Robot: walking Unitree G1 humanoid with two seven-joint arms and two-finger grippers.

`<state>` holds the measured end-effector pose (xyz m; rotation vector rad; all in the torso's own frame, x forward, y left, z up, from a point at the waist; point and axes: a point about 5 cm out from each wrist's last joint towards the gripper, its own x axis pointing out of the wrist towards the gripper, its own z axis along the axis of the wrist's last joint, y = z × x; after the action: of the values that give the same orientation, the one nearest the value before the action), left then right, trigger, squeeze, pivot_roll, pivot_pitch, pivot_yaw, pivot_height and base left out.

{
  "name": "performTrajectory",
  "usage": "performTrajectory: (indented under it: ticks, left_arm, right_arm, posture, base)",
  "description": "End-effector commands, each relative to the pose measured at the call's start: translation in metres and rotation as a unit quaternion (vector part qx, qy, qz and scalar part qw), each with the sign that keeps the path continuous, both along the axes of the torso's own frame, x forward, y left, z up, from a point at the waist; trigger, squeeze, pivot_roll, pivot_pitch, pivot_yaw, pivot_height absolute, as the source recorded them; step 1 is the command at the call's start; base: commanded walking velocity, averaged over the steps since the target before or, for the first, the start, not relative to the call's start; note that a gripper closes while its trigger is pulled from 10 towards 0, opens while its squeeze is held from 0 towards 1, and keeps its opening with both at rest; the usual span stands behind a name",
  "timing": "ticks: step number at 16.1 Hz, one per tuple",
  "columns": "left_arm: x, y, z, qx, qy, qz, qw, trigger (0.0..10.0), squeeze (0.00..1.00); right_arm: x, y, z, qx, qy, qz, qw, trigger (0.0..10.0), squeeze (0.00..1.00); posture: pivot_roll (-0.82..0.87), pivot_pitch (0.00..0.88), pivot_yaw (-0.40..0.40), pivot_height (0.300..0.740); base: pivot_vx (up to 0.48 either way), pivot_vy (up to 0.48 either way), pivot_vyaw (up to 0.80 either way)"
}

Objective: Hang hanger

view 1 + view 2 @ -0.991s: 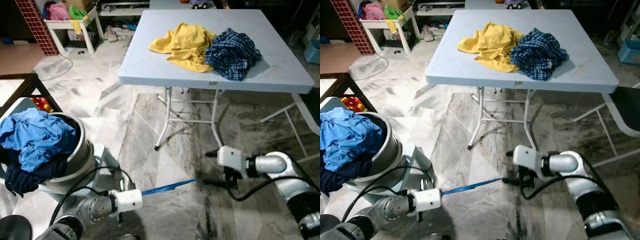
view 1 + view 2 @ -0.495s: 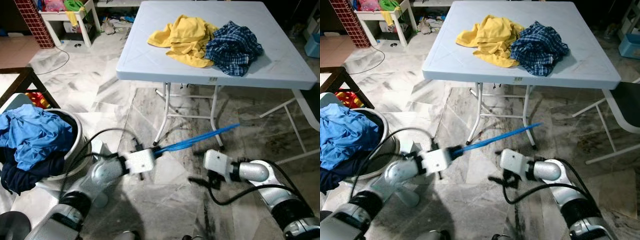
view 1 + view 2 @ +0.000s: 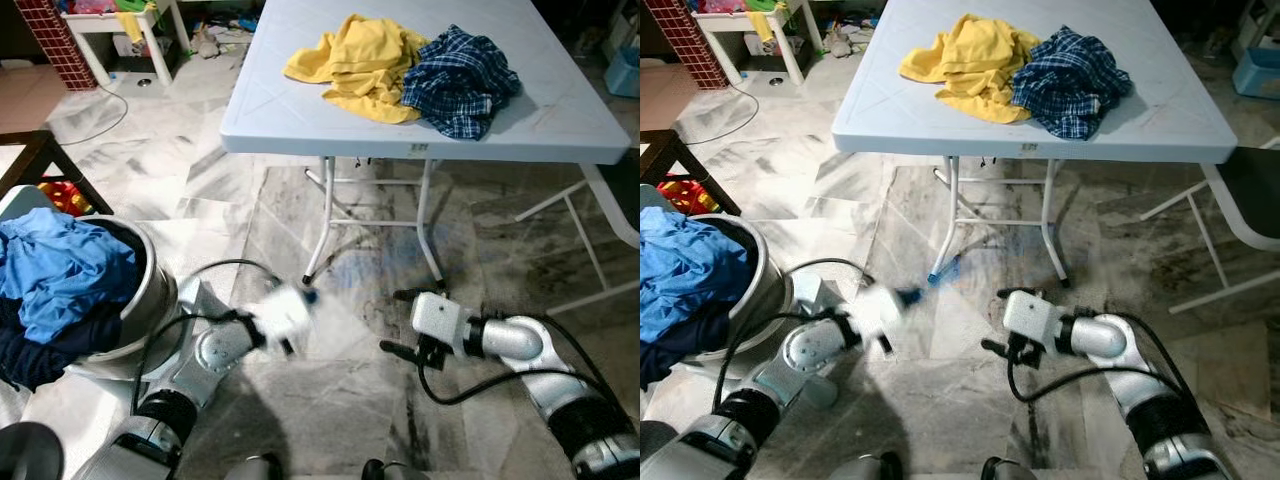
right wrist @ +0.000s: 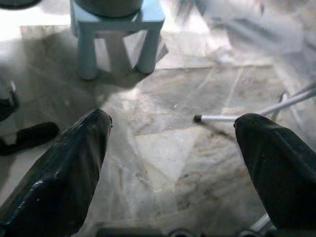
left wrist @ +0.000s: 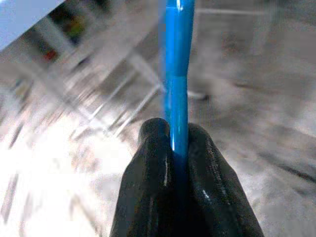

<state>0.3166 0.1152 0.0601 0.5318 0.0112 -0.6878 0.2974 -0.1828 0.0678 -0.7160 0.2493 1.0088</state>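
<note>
Clamped together, the two black fingers (image 5: 148, 173) of the left gripper (image 5: 177, 148) pinch the blue hanger (image 5: 177, 74), whose bar runs straight out from between them in the left wrist view. We see the right gripper (image 4: 173, 148) with its fingers spread wide and nothing between them; beyond them lies the marble floor (image 4: 163, 163), with a small blue stool (image 4: 118, 24) at the upper left of that frame.

From the head camera, the left gripper (image 3: 300, 305) sits in the lower centre of the frame, blurred, with a short blue smear of the hanger at its tip. The right gripper (image 3: 400, 350) hovers low at the lower right of centre, near the left one but apart from it.

A light blue folding table (image 3: 300, 110) occupies the upper middle of the frame. On it we note a yellow garment (image 3: 355, 60) and a dark plaid shirt (image 3: 460, 75), touching each other. At the left edge stands a round metal basket (image 3: 150, 300) heaped with blue clothes (image 3: 60, 270). A white side table (image 3: 110, 40) and a red brick pillar (image 3: 45, 40) appear in the upper left corner, and the corner of a dark table (image 3: 40, 160) at the left edge.
</note>
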Motion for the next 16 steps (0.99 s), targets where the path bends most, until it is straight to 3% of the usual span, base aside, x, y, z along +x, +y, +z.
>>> performTrajectory:
  ticks: [1,3,4,5,7,8,10,12,16]
  left_arm:
    - [0.002,0.008,-0.005,-0.041,0.021,0.076,0.996,10.0,0.00]
    - [0.002,0.012,-0.010,-0.093,0.041,0.151,0.983,10.0,0.00]
    - [0.000,0.009,-0.012,-0.100,0.051,0.144,0.983,10.0,0.00]
    - [-0.004,0.001,-0.016,-0.097,0.080,0.097,0.987,10.0,0.00]
    - [-0.012,-0.012,-0.024,-0.042,0.105,0.011,0.994,10.0,0.00]
    - [-0.023,-0.017,-0.038,0.040,0.147,-0.068,0.986,10.0,0.00]
    - [-0.027,-0.017,-0.043,0.082,0.158,-0.109,0.978,10.0,0.00]
    - [-0.024,-0.015,-0.038,0.112,0.148,-0.141,0.972,10.0,0.00]
    - [-0.013,-0.012,-0.027,0.143,0.113,-0.151,0.972,10.0,0.00]
  right_arm:
    - [-0.007,0.002,-0.010,0.000,0.016,-0.001,1.000,10.0,0.00]
    - [-0.010,-0.005,-0.015,-0.009,0.016,-0.018,1.000,10.0,0.00]
    - [-0.008,-0.009,-0.013,-0.010,0.007,-0.028,1.000,10.0,0.00]
    - [-0.003,-0.011,-0.002,0.007,-0.014,-0.034,0.999,10.0,0.00]
    - [0.006,-0.013,0.016,-0.001,-0.066,-0.031,0.997,10.0,0.00]
    - [0.016,-0.017,0.035,-0.011,-0.110,-0.026,0.994,10.0,0.00]
    - [0.021,-0.018,0.046,-0.014,-0.126,-0.019,0.992,10.0,0.00]
    - [0.019,-0.022,0.049,-0.036,-0.108,0.011,0.993,10.0,0.00]
    - [0.011,-0.030,0.046,-0.070,-0.037,0.061,0.995,10.0,0.00]
  posture:
    - [0.01,0.196,0.038,0.740]
    - [0.01,0.189,0.027,0.740]
    - [0.01,0.189,0.024,0.740]
    - [0.01,0.189,0.024,0.740]
    - [0.00,0.194,0.019,0.740]
    - [0.00,0.194,0.019,0.740]
    - [0.00,0.194,0.019,0.740]
    - [-0.01,0.209,0.023,0.740]
    - [-0.01,0.214,0.023,0.740]
  base:
    - [0.000,0.000,0.00]
    - [0.000,0.000,0.00]
    - [0.000,0.000,0.00]
    - [0.000,0.000,0.00]
    - [0.000,0.000,0.00]
    - [0.000,0.000,0.00]
    - [0.000,0.000,0.00]
    - [0.000,0.000,0.00]
    - [0.000,0.000,0.00]
